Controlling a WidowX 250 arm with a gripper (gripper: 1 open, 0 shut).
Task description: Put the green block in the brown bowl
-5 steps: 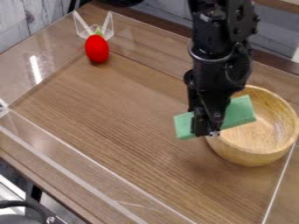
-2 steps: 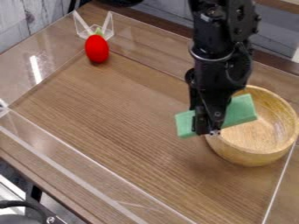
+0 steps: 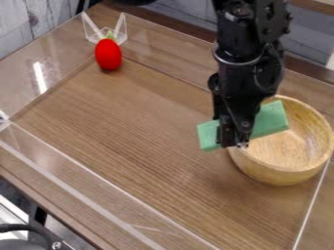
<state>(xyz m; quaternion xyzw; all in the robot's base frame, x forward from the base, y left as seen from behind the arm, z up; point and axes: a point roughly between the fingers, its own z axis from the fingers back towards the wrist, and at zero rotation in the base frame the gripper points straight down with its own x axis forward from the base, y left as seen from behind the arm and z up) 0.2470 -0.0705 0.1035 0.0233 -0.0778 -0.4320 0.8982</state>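
The green block [image 3: 213,135], a flat light-green slab, hangs tilted over the near-left rim of the brown bowl [image 3: 294,156], one end sticking out left past the rim and the other over the bowl's inside. My black gripper [image 3: 236,138] points straight down and is shut on the green block across its middle. The fingertips [image 3: 231,132] cover the block's centre. The bowl is a round light-brown wooden one on the right side of the table, empty inside as far as I can see.
A small red ball [image 3: 108,57] with a white-and-green top lies at the far left of the wooden table [image 3: 117,137]. A clear raised edge [image 3: 78,186] runs along the table's front and left sides.
The gripper and green block have shifted very slightly to the right toward the bowl; otherwise nothing differs.
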